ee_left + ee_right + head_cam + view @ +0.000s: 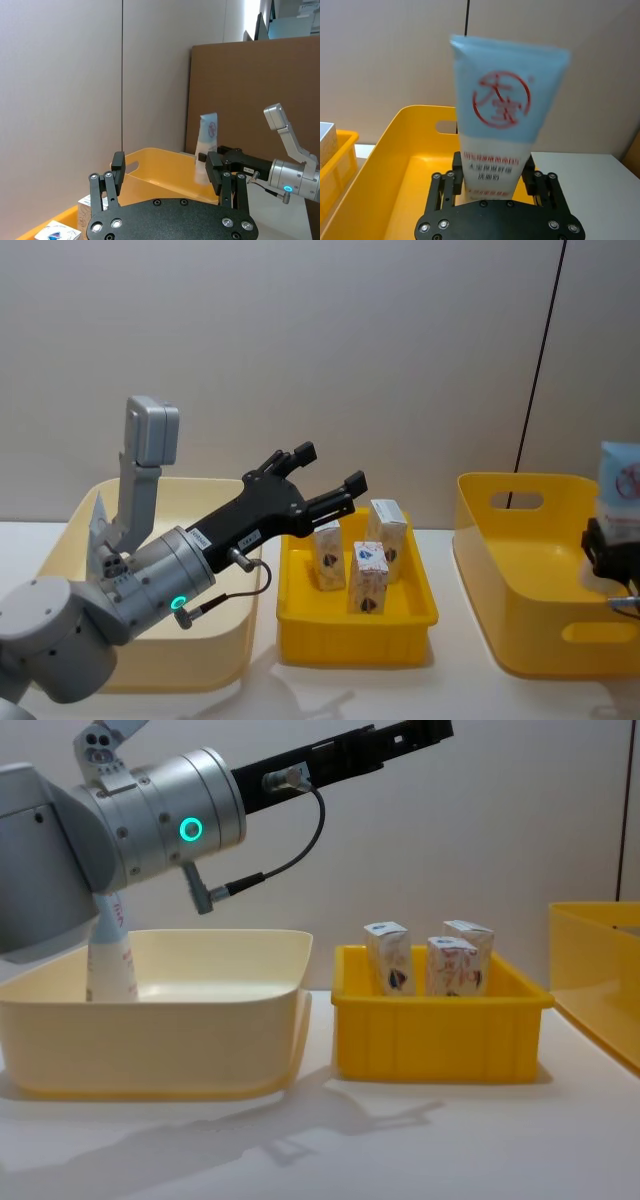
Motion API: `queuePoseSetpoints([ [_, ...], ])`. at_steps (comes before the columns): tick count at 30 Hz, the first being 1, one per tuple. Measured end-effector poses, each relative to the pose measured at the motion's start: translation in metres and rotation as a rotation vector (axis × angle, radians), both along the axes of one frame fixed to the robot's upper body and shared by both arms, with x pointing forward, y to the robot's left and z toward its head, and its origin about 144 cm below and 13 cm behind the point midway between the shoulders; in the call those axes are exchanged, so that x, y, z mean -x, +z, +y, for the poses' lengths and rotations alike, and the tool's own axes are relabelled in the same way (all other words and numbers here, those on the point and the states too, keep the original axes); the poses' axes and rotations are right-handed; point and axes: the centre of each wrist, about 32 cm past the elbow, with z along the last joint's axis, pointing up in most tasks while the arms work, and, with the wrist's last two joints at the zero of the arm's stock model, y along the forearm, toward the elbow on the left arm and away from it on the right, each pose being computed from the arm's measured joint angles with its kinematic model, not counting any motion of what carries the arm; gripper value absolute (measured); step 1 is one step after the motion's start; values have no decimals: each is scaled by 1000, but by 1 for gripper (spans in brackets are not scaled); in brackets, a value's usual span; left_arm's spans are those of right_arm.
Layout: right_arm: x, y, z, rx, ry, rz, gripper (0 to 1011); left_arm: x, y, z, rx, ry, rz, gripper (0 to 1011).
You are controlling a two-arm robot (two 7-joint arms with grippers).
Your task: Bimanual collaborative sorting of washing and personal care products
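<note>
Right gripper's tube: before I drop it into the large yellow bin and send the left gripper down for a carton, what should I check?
1. Grip: the right gripper is opening around the tube: ok.
2. Drop spot: the tube hangs upright over the large yellow bin: ok.
3. Readiness: the left gripper is open: ok.
4. Height: the left gripper is well above the small yellow bin: ok.
5. Targets: the three cartons stand upright in the small yellow bin: ok.
6. Alignment of the left gripper with a single carton: not yet.
</note>
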Motion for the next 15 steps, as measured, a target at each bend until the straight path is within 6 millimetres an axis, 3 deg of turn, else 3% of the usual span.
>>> queuePoseSetpoints([
  [9, -1, -1, 1, -2, -1, 12, 936, 0, 0, 0, 0, 0, 0, 1003],
  [15, -2, -1, 1, -3, -1, 17, 1001, 0, 0, 0, 0, 0, 0, 1003],
])
